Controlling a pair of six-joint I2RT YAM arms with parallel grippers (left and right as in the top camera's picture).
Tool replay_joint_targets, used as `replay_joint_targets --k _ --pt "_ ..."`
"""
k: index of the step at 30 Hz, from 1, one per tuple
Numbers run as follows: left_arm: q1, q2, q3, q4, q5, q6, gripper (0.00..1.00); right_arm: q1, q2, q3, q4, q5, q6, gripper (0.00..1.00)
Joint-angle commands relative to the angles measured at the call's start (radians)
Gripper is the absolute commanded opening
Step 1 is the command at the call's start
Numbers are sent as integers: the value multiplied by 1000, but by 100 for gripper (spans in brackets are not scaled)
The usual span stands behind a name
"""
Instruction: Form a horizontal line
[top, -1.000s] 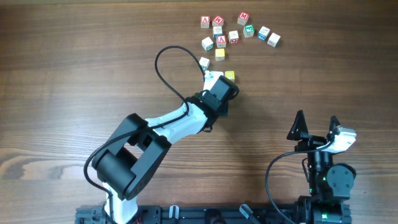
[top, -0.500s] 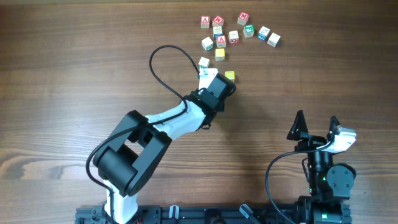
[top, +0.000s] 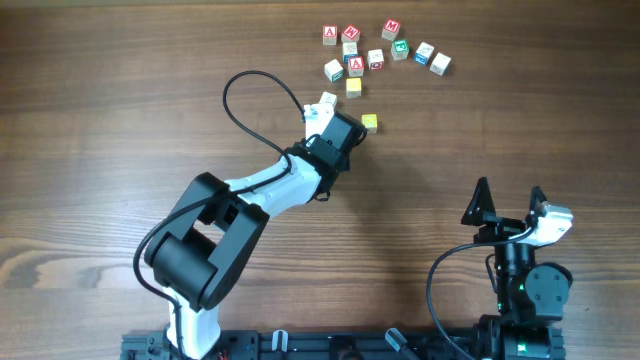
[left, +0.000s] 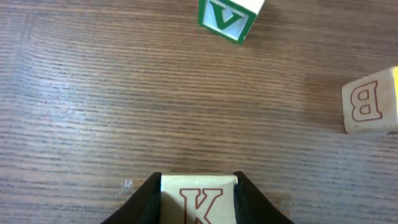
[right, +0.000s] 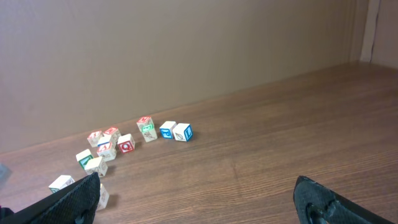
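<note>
Brown wood-grain table (top: 120, 90) runs back to a plain tan wall (right: 186, 43), with small square wooden letter cubes (top: 376, 60) clustered loosely on its far side. The left hand (left: 196, 193) has its black fingers clamped on a pale K cube (left: 200, 208), with a yellow-sided B cube (left: 370, 102) near on the right, so the horizontal line is not yet formed. The right hand (top: 508, 203) hangs well apart from the cubes, fingers spread wide, holding nothing.
</note>
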Motion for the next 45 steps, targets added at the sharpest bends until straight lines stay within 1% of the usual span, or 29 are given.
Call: replay_joint_targets --k 1,4,7,9,10,12,14,18,23,25,29,32,33,38,41,42,45 --pt "22 59 -10 7 -14 -5 31 -4 -10 -1 5 -10 5 100" --pt "41 63 -10 9 16 -5 31 -4 -10 -1 5 -10 5 100" --pt "45 63 -10 11 23 -5 35 -4 -10 -1 5 -10 6 100" --pt "45 63 -10 14 27 6 31 -4 -10 -1 5 -10 5 100" --pt "45 63 -10 15 29 6 27 -4 -10 -1 5 -10 5 100" --pt "45 63 -10 15 31 6 28 -4 -10 -1 5 -10 6 100" --pt "45 63 -10 24 57 52 29 -4 -10 -1 5 -10 5 100" --pt "45 63 -10 30 79 82 29 -4 -10 -1 5 -10 5 100" --pt "45 63 -10 30 80 85 30 -4 -10 -1 5 -10 6 100" --pt "45 63 -10 30 80 85 33 -4 -10 -1 5 -10 5 100" --pt "45 63 -10 30 80 85 44 -4 -10 -1 5 -10 5 100" --pt "45 63 -10 30 80 85 46 -4 -10 -1 5 -10 5 100" --pt "45 63 -10 30 80 85 45 -4 -10 -1 5 -10 6 100" --pt "45 63 -10 30 80 85 31 -4 -10 -1 5 -10 6 100" --pt "45 63 -10 34 87 108 27 -4 -10 -1 5 -10 5 100" --pt "45 63 -10 38 92 129 27 -4 -10 -1 5 -10 6 100" --pt "45 63 -10 38 92 131 28 -4 -10 -1 5 -10 5 100"
